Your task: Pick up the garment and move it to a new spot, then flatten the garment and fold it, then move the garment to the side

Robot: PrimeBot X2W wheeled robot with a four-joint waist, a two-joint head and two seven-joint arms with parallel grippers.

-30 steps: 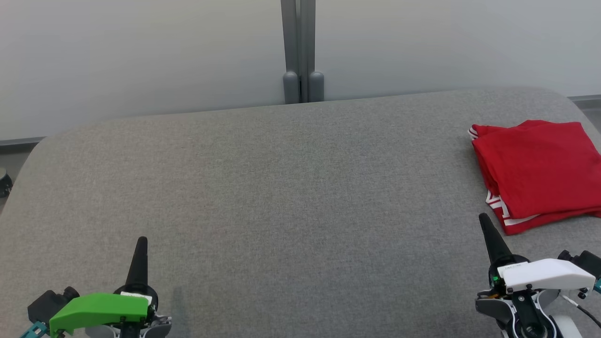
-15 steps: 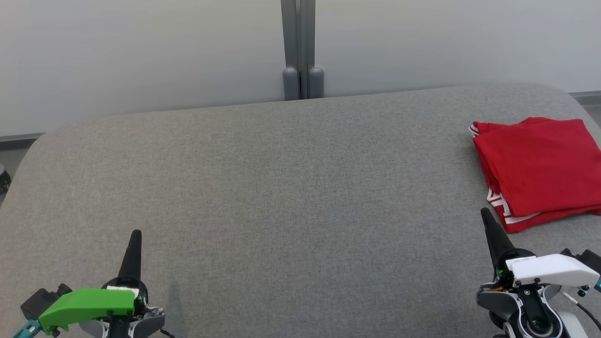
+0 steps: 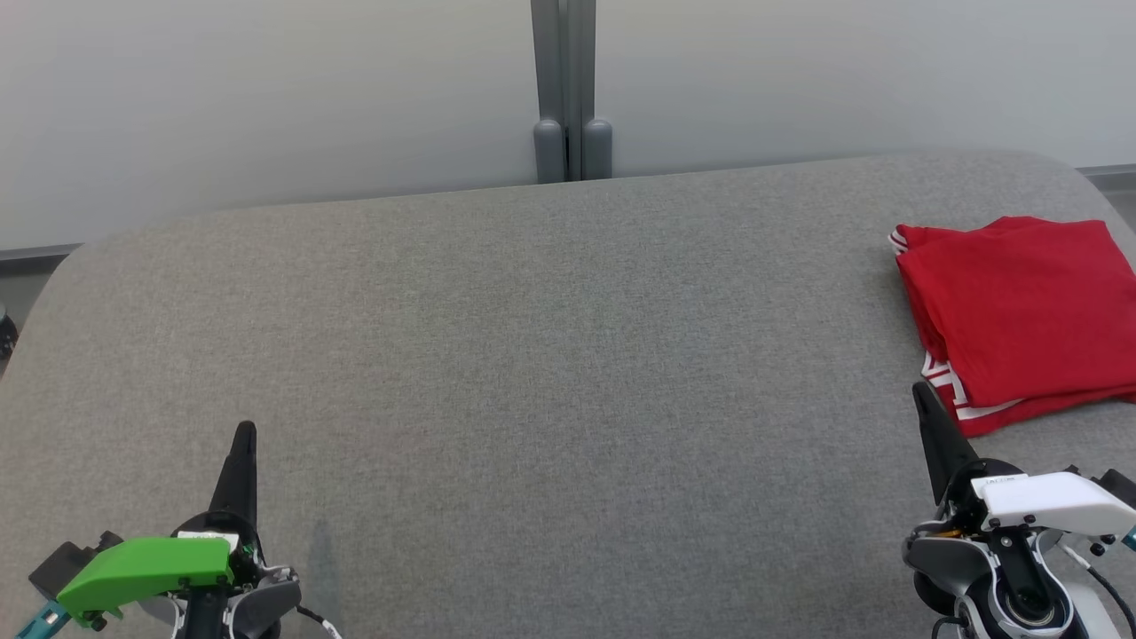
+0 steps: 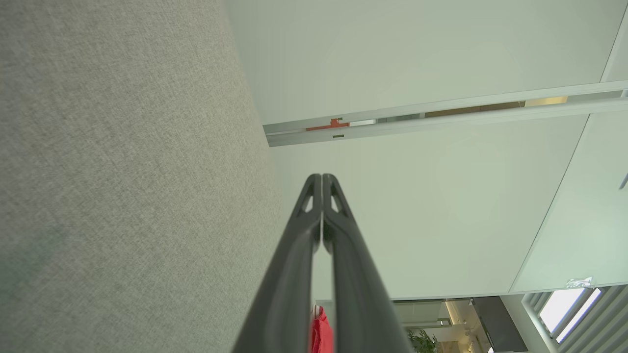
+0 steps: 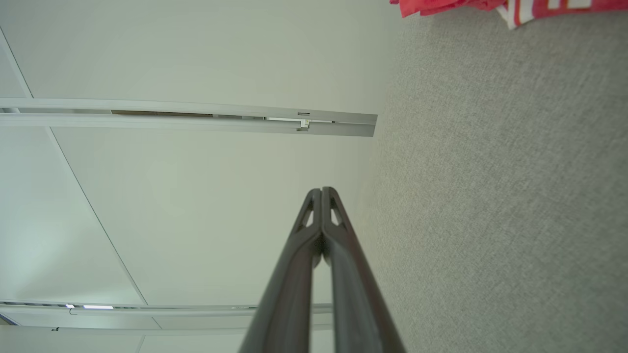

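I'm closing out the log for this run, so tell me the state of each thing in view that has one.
red garment: folded, lying on the right side of the grey padded table, not held
left gripper: shut, empty
right gripper: shut, empty, near the garment's front corner

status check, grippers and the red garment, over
Left gripper shut, empty. Right gripper shut, empty. Red garment folded, at right side of grey surface. Nothing blocking.
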